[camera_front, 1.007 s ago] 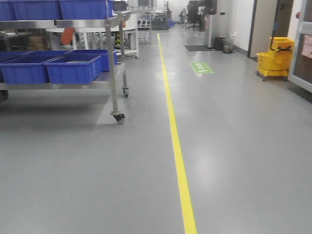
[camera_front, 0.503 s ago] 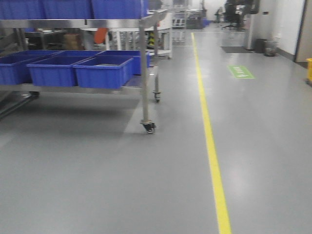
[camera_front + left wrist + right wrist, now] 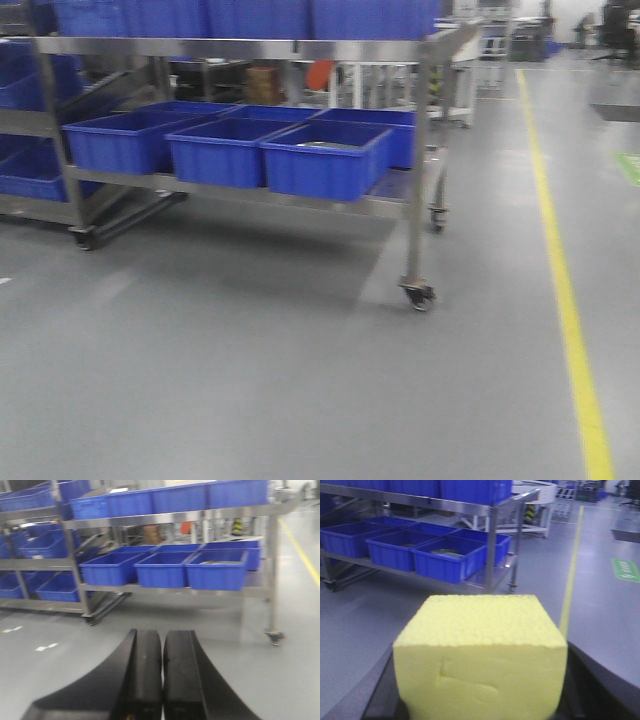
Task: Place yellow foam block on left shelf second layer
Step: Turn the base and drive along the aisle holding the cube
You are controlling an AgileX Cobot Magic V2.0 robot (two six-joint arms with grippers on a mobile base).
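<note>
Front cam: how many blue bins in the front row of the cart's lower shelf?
3: left bin, middle bin, right bin, side by side. More sit behind, partly hidden.

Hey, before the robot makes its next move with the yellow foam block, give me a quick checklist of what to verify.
1. Hold on yellow foam block by right gripper: ok.
2. Spare left gripper shut, nothing in it: ok.
3. Target shelf in front view: ok.
4. No obstacle on floor before it: ok, as far as visible.
5. Free spot on its layers: cannot tell; blue bins crowd them.
6. Sharp front view: not ok, blurred.
</note>
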